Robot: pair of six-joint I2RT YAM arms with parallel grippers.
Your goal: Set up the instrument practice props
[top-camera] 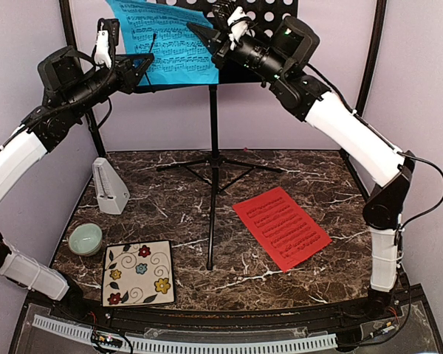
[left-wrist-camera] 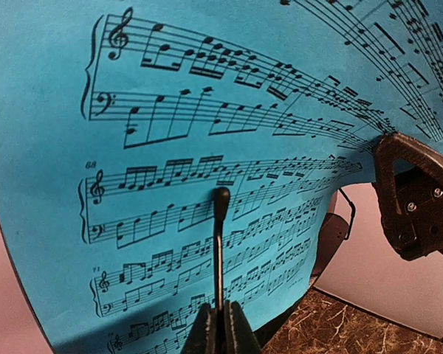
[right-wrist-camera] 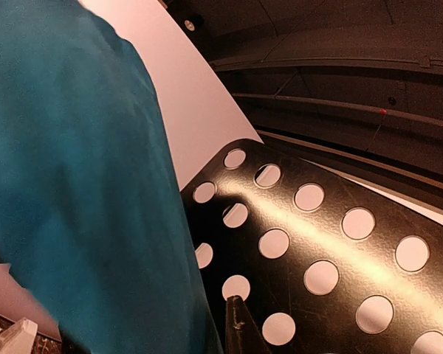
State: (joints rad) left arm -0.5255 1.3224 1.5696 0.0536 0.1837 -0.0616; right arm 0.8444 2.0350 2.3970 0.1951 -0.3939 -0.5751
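Left end effector (left-wrist-camera: 220, 328) is pinched together on a thin black wire (left-wrist-camera: 218, 236) in front of the blue sheet (left-wrist-camera: 170, 96), which leans against the music stand (right-wrist-camera: 317, 258); right end effector (top-camera: 204, 34) sits at the sheet's right edge, and I cannot tell whether it is apart or together. Seating this sheet seems the step in hand; next calls for a clean release, then the red sheet (top-camera: 280, 227) lying on the bench (top-camera: 310, 177)

Center of the table (top-camera: 310, 173): the music stand (top-camera: 213, 147) rises on its tripod, a sheet of music (top-camera: 162, 40) propped against the left half of its desk. A second sheet (top-camera: 282, 226) lies flat to the right of the pole. The metronome (top-camera: 111, 186) stands well to the stand's left. Nearer the front edge sits the bowl (top-camera: 85, 239), with the tile (top-camera: 139, 272) just beside it to the right and slightly forward.
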